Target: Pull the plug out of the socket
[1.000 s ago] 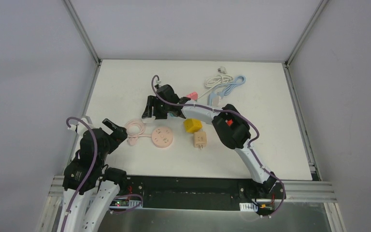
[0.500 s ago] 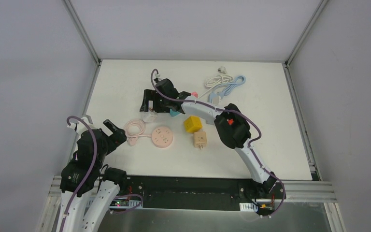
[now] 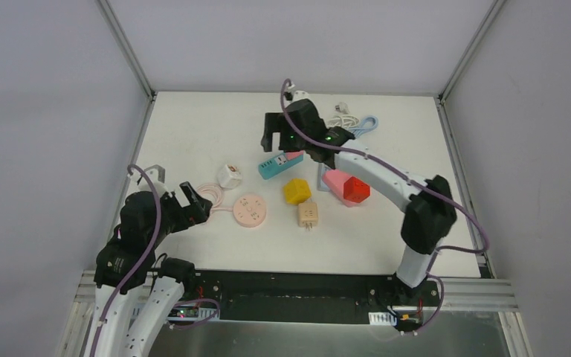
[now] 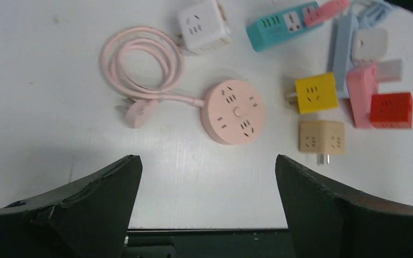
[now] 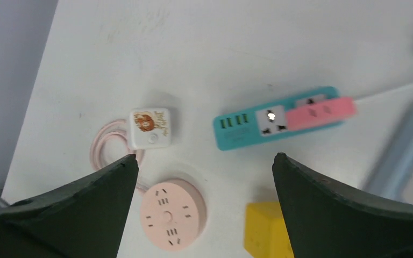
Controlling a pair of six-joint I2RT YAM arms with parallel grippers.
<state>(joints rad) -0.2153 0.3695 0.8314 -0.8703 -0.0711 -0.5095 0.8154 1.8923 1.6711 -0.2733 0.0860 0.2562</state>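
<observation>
The desk [image 3: 193,126] is white, boxed in by grey walls. My left tool [image 3: 193,203] is raised over its near left part, jaws spread wide, gripping nothing. Just beyond it lies a round pink socket [image 4: 235,111] with its cord [image 4: 140,59] looped to the left and the cord's own plug lying loose on the desk.

My right tool [image 3: 275,141] is raised over the far middle of the desk, jaws also wide apart and empty. Below it sits the teal strip [image 5: 274,118], lying at a slant. A pink plug [image 5: 320,112] sits on the strip's face at its right end; I cannot tell how deep it is seated. A white cube [image 5: 149,128] rests apart from the strip, to its left, near the cord loop and touching neither tool.

Nearer the middle stand a yellow cube [image 3: 297,191] and, just in front of it, a tan cube [image 3: 308,215] with its prongs pointing toward me. To their right a red cube [image 3: 356,190] lies against a pink block [image 3: 334,180]. Coiled white and blue cables [image 3: 349,123] lie at the far edge.
</observation>
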